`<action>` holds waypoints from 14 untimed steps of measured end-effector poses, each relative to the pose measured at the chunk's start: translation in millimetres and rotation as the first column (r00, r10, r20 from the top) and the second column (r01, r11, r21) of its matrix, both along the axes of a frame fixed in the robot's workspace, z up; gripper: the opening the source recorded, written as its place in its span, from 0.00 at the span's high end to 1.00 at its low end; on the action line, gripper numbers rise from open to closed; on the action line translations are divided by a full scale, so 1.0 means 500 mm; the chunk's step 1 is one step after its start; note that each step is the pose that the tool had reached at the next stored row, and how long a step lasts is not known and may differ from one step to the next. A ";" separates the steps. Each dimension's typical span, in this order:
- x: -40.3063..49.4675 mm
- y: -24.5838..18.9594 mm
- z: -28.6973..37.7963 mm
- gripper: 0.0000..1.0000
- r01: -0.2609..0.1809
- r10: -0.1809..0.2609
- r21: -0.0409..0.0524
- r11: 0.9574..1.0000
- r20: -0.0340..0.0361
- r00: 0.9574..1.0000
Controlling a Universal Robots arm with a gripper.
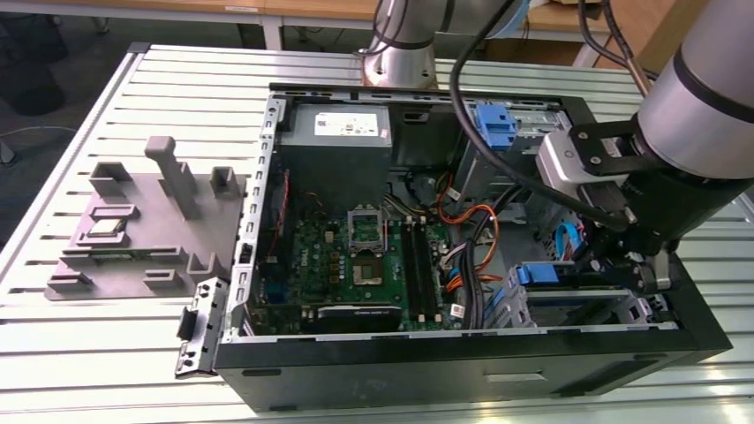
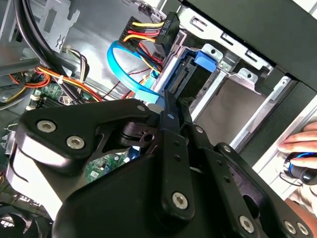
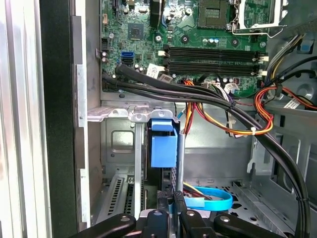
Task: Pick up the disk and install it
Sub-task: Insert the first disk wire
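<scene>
We see the black two-finger gripper (image 3: 171, 206) clenched on the edge of the silver-grey hard-drive disk in its blue plastic carrier (image 3: 163, 148). The disk stands on edge in the metal drive bay (image 1: 566, 305) at a front corner of the open black computer case (image 1: 471, 362).

The gripper (image 2: 166, 116) body hides most of the disk (image 2: 185, 74).

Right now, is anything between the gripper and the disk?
Nothing visible. The gripper is right at the disk, which stands in the bay. A blue cable loops beside the gripper, not between them.
</scene>
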State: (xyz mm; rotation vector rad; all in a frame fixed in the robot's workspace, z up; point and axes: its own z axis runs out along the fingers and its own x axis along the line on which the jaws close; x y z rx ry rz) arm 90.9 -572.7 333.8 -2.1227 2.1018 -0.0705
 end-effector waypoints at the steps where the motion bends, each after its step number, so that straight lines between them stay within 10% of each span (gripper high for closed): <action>1: 0.000 0.0000 -0.001 0.84 0.000 0.000 0.000 1.000 0.001 1.000; 14: -0.001 0.0006 0.009 0.84 0.000 0.000 0.001 1.000 0.002 1.000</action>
